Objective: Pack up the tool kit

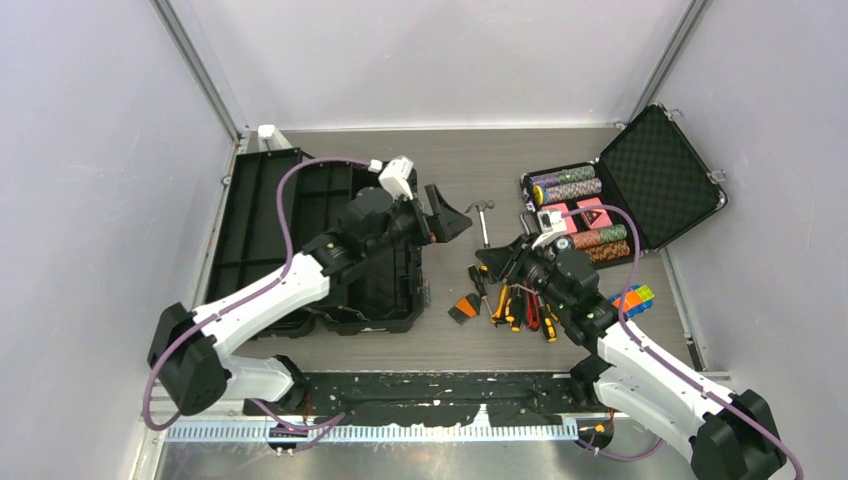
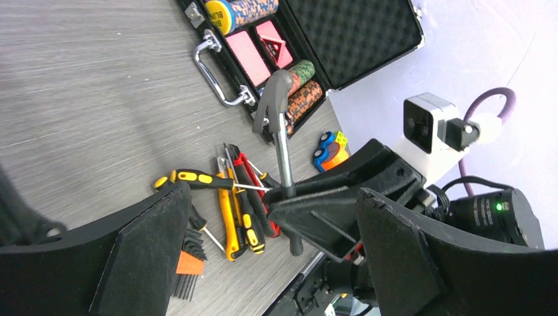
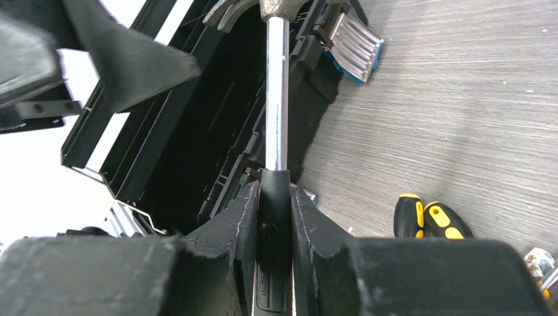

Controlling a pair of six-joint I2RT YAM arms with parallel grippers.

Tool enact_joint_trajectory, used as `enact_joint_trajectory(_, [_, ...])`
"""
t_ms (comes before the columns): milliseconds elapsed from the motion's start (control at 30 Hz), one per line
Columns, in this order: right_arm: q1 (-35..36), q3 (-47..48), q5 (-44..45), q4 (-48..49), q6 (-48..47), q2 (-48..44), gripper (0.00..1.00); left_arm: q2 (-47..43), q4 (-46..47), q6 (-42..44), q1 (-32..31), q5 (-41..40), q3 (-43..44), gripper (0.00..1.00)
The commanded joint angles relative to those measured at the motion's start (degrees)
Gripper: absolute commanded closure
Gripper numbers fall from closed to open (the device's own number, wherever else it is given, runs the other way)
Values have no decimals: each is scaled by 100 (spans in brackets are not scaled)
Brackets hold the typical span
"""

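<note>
The black toolbox [image 1: 330,240] lies open at the left, its dark inside also in the right wrist view [image 3: 177,151]. My right gripper [image 3: 274,210] is shut on the black handle of the hammer [image 3: 276,99]. The steel shaft points toward the back of the table. In the top view the right gripper [image 1: 497,262] holds the hammer [image 1: 484,222] between the toolbox and the tool pile. My left gripper [image 1: 452,216] is open and empty, just left of the hammer head. In the left wrist view [image 2: 276,263] it faces the hammer [image 2: 281,131]. Yellow-black screwdrivers and red pliers [image 1: 522,305] lie on the table.
A smaller foam-lined case with poker chips [image 1: 620,200] stands open at the back right. An orange set of hex keys [image 1: 463,308] lies left of the tool pile. A colourful toy [image 1: 632,298] lies at the right. A blue-edged set of silver bits lies beside the toolbox.
</note>
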Motion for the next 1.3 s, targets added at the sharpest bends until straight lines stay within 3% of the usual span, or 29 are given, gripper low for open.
enact_joint_trajectory(0, [41,-67,-408,947,-223,-108,94,437,723,-474,-81,167,471,7])
enact_joint_trajectory(200, [133,-31,-501,999,-338,-102,95,1091,830,-703,-201,495,884,18])
enact_joint_trajectory(333, [191,-18,-555,1059,-355,-37,95,1396,773,-735,-299,510,1049,34])
enact_joint_trajectory(500, [253,-18,-585,1075,-325,14,95,1395,862,-769,-350,497,974,66])
enact_joint_trajectory(667, [263,-21,-617,1072,-329,30,93,1085,457,-285,-342,361,1009,98])
enact_joint_trajectory(767, [263,-42,-715,1073,-331,-27,77,698,-296,287,-261,120,1131,100])
enact_joint_trajectory(867, [265,-22,-693,866,-433,-195,48,199,-1226,871,15,-91,1274,100])
enact_joint_trajectory(967, [261,8,-571,470,-581,-351,32,-315,-2504,1585,460,-347,1609,100])
enact_joint_trajectory(1067, [266,28,-370,156,-771,-527,27,-771,-3796,2324,1143,-991,2013,100])
enact_joint_trajectory(1267, [261,109,-165,-350,-929,-615,24,-956,-5693,3506,2839,-1391,2900,100])
